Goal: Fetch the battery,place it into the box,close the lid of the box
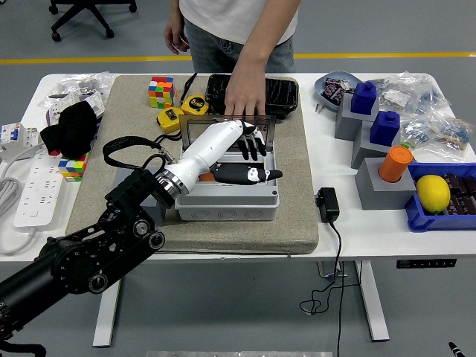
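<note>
The step in hand looks like the change from placing the battery to closing the lid. The left hand (236, 152) is over the open grey box (227, 199), which sits on the beige mat (297, 216) near the middle of the table (349, 230). An orange patch (206, 177) shows inside the box at its left, just below the white forearm; this may be the battery, but too little of it shows to be sure. If so, it already lies in the box.

The left arm comes in from the table's near left corner, its white forearm slanting up and right across the box. The black fingers (251, 146) are spread and slightly bent, pointing down and away from the upright transparent lid (223, 123) at the box's far edge, and the thumb (245, 175) stretches right over the box's inside. The hand grips nothing.

A person stands at the table's far edge, with one hand (242, 95) resting fingers-down at the top of the lid, seemingly steadying it.

The next move, as I judge it, calls for getting the fingers behind the lid's top edge and drawing it forward and down over the box. The right arm is not in view.
</note>
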Robot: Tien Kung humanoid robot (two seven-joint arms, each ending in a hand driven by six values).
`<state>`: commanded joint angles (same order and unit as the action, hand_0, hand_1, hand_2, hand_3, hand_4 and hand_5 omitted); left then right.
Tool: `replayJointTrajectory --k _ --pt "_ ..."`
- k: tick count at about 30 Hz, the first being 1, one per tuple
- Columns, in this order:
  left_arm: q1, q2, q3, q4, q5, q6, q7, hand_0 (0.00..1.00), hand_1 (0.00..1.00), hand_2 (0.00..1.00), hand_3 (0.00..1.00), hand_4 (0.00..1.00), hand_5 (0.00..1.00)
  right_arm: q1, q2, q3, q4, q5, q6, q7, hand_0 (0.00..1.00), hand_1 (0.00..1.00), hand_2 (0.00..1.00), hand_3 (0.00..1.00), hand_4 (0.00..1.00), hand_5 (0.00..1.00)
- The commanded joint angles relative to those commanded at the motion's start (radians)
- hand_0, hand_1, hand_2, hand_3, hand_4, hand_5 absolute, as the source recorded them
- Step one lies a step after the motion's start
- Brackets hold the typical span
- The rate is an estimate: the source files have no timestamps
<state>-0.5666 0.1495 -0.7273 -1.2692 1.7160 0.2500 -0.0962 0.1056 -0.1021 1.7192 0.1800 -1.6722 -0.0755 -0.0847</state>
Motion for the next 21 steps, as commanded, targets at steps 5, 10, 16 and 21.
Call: replayJointTrajectory --k 5,10,16,21 --pt "-0.014 0.001 -0.045 -0.066 -0.028 0.06 -0.043 0.369 0.422 0.442 0.44 0.998 0.633 0.0 0.0 0.001 0.0 -0.004 0.001 0.0 0.931 0.879 0.825 0.806 0.998 0.998" --pt "-0.079 0.012 -0.068 -0.01 0.001 0.08 -0.049 0.499 0.656 0.624 0.581 0.998 0.643 0.006 -0.001 -0.001 0.0 -0.005 0.002 0.001 0.93 0.878 0.825 0.807 0.998 0.998" --pt "-0.16 0.027 -0.063 0.097 0.088 0.06 -0.015 0.806 0.834 0.784 0.735 0.998 0.683 0.007 -0.003 0.001 0.0 -0.01 0.002 -0.002 0.931 0.878 0.825 0.807 0.998 0.998" --pt "-0.207 0.036 -0.04 0.174 0.104 -0.015 0.016 0.998 0.998 0.928 0.854 0.998 0.966 0.009 -0.005 -0.003 0.0 -0.006 0.002 -0.001 0.93 0.878 0.825 0.807 0.998 0.998"
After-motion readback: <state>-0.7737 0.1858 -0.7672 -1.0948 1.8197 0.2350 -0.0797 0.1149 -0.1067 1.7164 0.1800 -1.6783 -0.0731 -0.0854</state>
